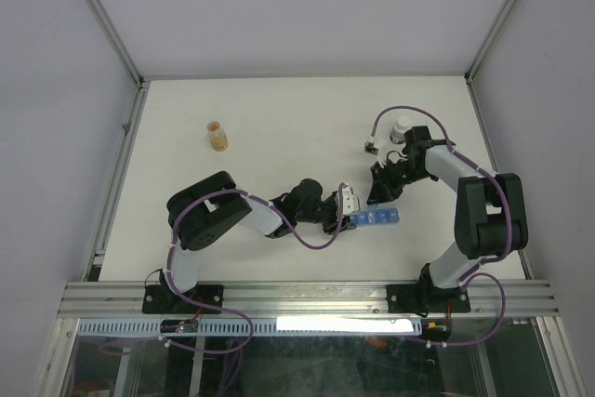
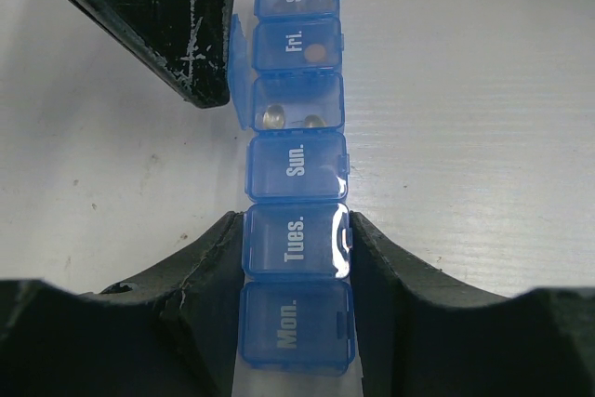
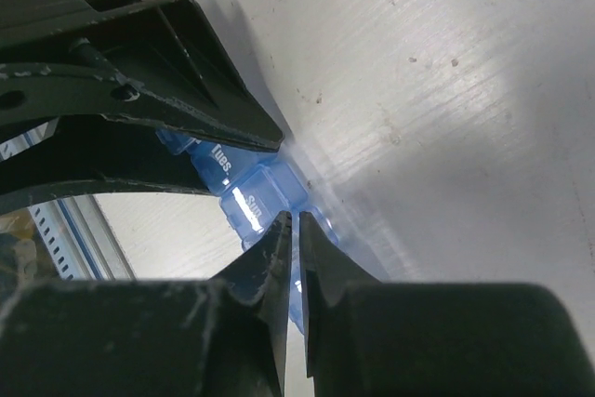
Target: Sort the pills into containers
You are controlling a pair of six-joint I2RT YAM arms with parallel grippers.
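Clamping the seemingly light, slippery pill box by its side walls with the left hand, poising the nearly shut right hand beside its flimsy open lid.

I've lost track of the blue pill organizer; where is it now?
Top view: the pill organizer lies right of table centre, the left gripper clamping its Tues. end and the right gripper close over its other half.
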